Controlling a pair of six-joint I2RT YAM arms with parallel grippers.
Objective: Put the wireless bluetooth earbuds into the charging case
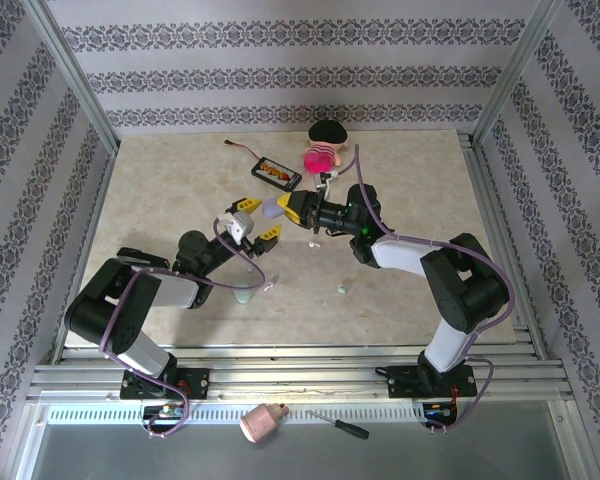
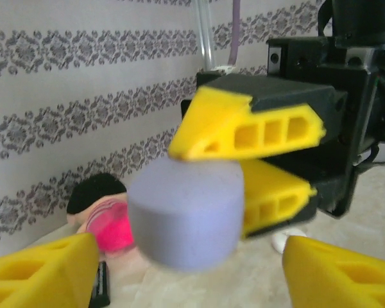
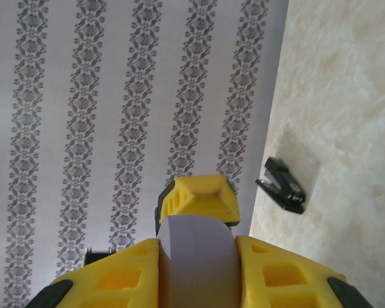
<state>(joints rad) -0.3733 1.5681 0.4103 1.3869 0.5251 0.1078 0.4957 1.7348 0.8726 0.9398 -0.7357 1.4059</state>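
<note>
"How far along is it?"

"Barely begun. The right gripper (image 1: pixel 281 207) pinches the lavender charging case (image 1: pixel 271 208) aloft. The left gripper (image 1: pixel 255 220) waits beside it, fingers spread. A mint earbud (image 1: pixel 337 290) lies on the table (image 1: pixel 180 180), not yet inserted."

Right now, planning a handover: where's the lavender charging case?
Top view, centre: the lavender charging case, gripped by the right gripper, just right of the open left gripper.

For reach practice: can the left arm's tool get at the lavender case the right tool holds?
Probably yes: the open left tool faces the lavender case, whose end juts clear of the right tool.
</note>
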